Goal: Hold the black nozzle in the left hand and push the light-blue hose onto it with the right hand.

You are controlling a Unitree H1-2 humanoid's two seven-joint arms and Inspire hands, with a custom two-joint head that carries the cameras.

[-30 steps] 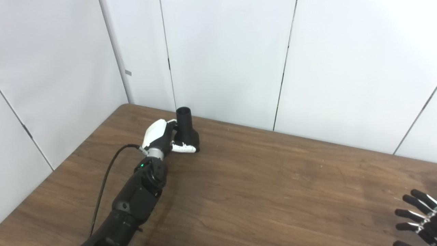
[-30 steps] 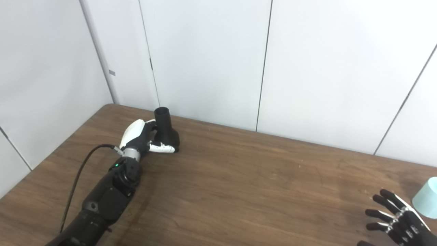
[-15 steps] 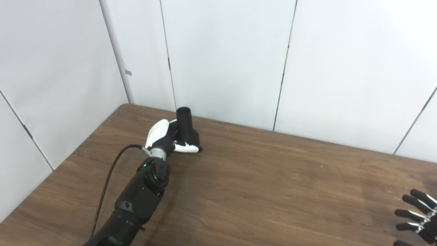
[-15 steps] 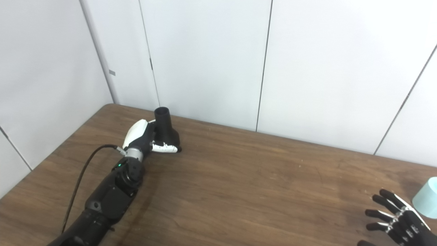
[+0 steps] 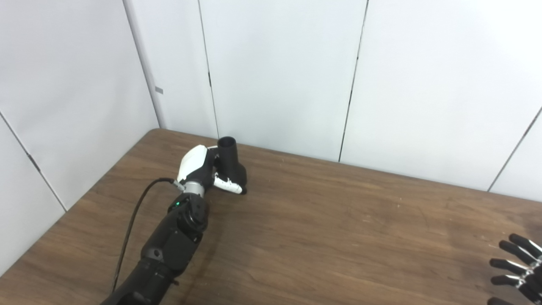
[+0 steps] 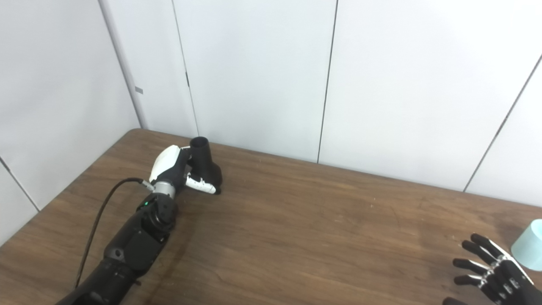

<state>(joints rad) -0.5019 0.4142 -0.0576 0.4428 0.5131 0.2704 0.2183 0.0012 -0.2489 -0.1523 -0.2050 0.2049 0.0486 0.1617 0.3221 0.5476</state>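
The light-blue hose (image 6: 529, 245) was cut off by the frame at the worktop's (image 6: 296, 237) right edge, visible only in the right eye view; its length could not be made out. The right hand (image 6: 493, 275), partly cropped at the near right corner, lay spread and empty just beside the hose. Near the far left corner, the left hand (image 5: 203, 169) was wrapped around the black nozzle (image 5: 230, 163), mouth upward and slightly tilted.

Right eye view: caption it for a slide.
Left hand grips the black nozzle; right hand open beside the light-blue hose.
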